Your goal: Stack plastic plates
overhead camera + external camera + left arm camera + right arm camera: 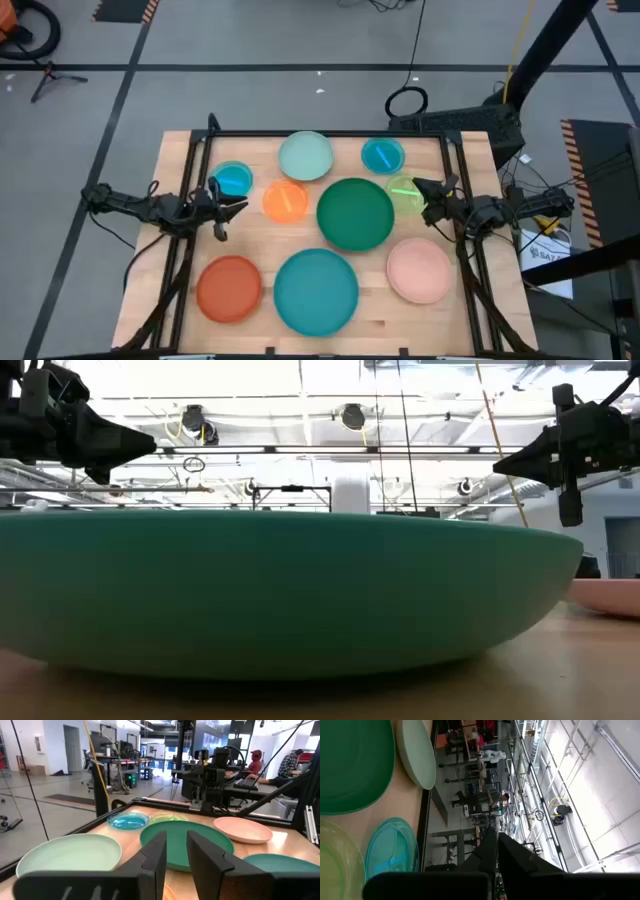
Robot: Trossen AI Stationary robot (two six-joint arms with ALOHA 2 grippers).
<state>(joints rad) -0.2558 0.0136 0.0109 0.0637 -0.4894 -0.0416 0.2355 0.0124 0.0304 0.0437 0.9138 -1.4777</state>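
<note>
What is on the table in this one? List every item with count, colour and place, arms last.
Large plates: 2; dark green plate at centre, teal plate at the near edge.
Medium plates: 3; red-orange plate near left, pink plate near right, pale mint plate far centre.
Small plates: 4; blue plate far left, second blue plate far right, orange plate left of the dark green one, lime plate at the dark green one's right rim.
Table: 1; light wood, black frame.
Left gripper: above the table's left side, slightly open, empty.
Right gripper: above the lime plate, shut, empty.
</note>
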